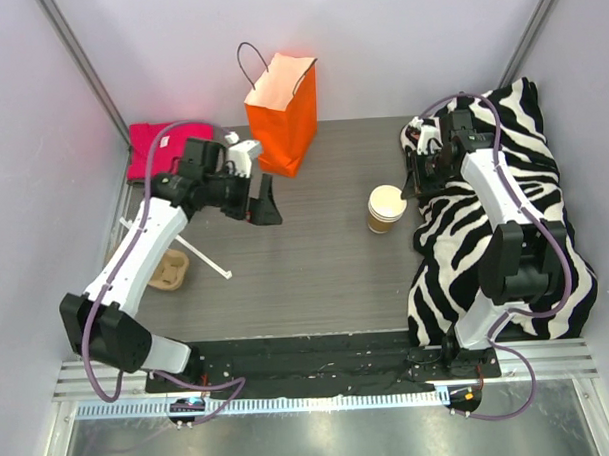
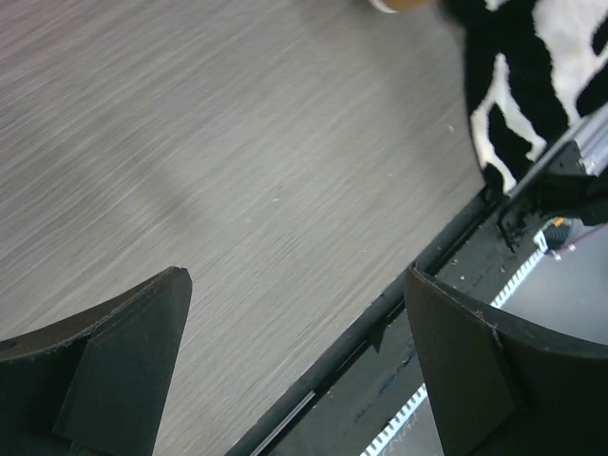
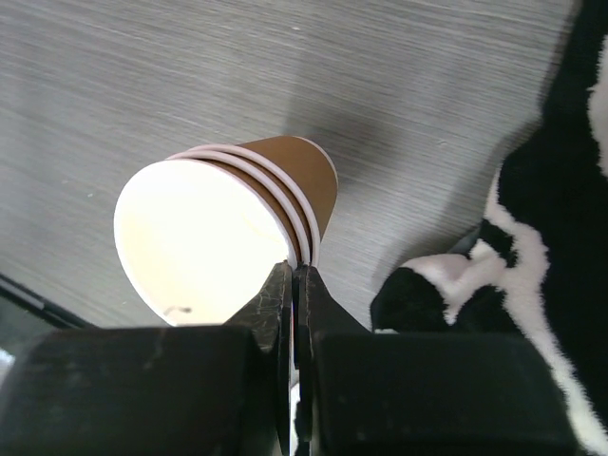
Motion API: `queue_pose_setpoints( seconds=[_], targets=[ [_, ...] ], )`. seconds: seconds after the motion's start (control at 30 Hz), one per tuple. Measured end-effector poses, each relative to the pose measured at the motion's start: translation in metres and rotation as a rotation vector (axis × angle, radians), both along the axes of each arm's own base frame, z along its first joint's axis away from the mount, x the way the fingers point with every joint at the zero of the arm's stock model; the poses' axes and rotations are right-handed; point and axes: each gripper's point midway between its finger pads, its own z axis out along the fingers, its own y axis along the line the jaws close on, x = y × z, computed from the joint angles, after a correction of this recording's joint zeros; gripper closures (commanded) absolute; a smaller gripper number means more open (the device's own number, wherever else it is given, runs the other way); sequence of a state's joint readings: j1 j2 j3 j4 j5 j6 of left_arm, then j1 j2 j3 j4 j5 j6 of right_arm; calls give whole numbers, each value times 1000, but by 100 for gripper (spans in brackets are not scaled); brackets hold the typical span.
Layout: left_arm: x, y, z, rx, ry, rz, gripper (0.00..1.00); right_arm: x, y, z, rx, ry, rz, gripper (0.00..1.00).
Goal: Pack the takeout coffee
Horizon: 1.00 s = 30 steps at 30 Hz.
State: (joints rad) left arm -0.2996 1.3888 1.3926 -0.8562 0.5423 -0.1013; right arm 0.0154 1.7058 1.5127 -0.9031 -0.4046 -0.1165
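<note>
The takeout coffee [image 1: 387, 207] is a stack of three brown kraft-paper cups, white inside, standing right of the table's middle; no black lid shows. In the right wrist view the cups [image 3: 218, 237] sit just ahead of my right gripper [image 3: 294, 271], whose jaws are pressed together on the near rim of the stack. That gripper [image 1: 413, 187] sits at the cups' right side. My left gripper [image 1: 264, 202] is open and empty, hovering left of centre below the orange bag [image 1: 284, 114]. Its wrist view shows wide-open jaws [image 2: 294, 370] over bare table.
A zebra-striped cloth [image 1: 504, 221] covers the right side, close to the cups. A moulded cup tray [image 1: 169, 270] and a white stick [image 1: 200, 254] lie at the left. A pink cloth [image 1: 157, 150] sits back left. The table's front edge [image 2: 380, 318] is near.
</note>
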Motion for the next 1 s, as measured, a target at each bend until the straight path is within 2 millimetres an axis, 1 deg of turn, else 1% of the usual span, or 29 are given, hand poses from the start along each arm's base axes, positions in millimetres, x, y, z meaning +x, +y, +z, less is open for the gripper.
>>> queue_pose_setpoints(
  seconds=[0.07,0.13,0.17,0.27,0.33,0.37,0.43,0.5,0.53,0.67,0.8,0.9,1.0],
  targets=[
    [1,-18,-1,-8,4,-42,0,-3,5,5,27,-2,10,99],
    [4,-40,1,-22,0,-80,4,-6,10,7,55,2,23,99],
    [6,-49,1,-30,0,-91,7,-8,12,7,67,6,29,99],
    [11,-81,5,-60,-15,-124,10,-18,18,3,105,32,46,99],
    [10,-103,7,-92,-9,-143,9,-25,22,-1,128,54,58,99],
    [10,-115,7,-114,0,-152,3,-28,23,-3,135,63,62,99],
    [10,-136,6,-166,34,-158,2,-35,27,-6,157,86,75,99],
    [13,-156,-1,-219,86,-154,8,-40,29,-6,171,100,84,99],
    [16,-165,-4,-246,114,-143,15,-41,30,-6,178,102,89,99],
    [23,-191,-24,-293,204,-120,24,-45,33,-4,194,105,100,99],
    [24,-211,-44,-304,278,-111,28,-50,34,-4,202,110,104,99],
    [22,-221,-51,-310,311,-109,33,-52,35,-5,203,116,108,99],
    [19,-228,-53,-320,329,-110,38,-54,36,-8,202,122,112,99]
  ],
)
